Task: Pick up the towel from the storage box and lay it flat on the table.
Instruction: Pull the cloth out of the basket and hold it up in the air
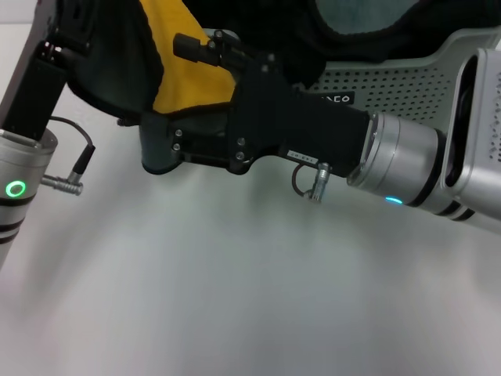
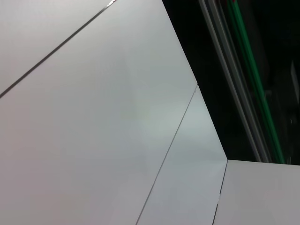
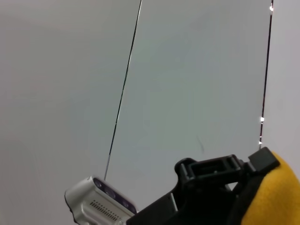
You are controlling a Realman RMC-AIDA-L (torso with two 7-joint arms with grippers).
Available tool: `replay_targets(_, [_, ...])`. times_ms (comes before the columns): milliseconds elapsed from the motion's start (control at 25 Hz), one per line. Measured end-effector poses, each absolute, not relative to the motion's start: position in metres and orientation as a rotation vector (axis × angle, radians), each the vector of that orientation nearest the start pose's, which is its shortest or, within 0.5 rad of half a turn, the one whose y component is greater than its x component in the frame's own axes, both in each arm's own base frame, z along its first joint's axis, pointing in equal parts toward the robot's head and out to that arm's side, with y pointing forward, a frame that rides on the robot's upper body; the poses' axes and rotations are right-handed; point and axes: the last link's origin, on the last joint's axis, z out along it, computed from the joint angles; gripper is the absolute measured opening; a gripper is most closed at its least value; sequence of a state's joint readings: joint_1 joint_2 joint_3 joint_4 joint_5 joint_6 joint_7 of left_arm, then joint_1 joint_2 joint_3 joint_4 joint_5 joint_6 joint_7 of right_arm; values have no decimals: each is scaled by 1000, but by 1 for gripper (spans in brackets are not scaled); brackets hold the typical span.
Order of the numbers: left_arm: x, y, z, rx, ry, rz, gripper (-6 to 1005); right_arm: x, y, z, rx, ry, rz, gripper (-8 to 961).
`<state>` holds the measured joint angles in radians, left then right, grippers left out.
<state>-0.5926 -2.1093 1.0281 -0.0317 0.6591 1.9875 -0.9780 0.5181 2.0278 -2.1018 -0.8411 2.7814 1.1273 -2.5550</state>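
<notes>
white, plain and flat, the table (image 1: 235,298) fills the lower part of my head view, and at its far edge on my right stands the sage-green plastic storage box (image 1: 391,82) with perforated sides and a small black label with white lettering. the rectangular towel (image 1: 188,63), dark grey-green on one side and bright yellow on the other, is lifted above the table in front of the box, its yellow face bunched between my two arms with dark folds draped over and around them. my right gripper (image 1: 160,149) reaches across from the right on a black wrist with a silver collar, its dark end just under the yellow cloth; its fingers are open. my left gripper (image 1: 74,31) is up at the top left, buried in the dark folds, and its state is hidden. in my right wrist view a corner of the yellow cloth (image 3: 276,197) sits beside a black bracket against pale panels. my left wrist view shows only pale panels and a dark gap.
</notes>
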Motion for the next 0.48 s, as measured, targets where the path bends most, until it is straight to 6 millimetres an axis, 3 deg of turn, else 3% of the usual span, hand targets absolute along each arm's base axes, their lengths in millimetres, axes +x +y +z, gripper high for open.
replay_targets(480, [-211,300,10,-1784,-521,-1955,22,89,312,-74,-2438,-147,1334,790])
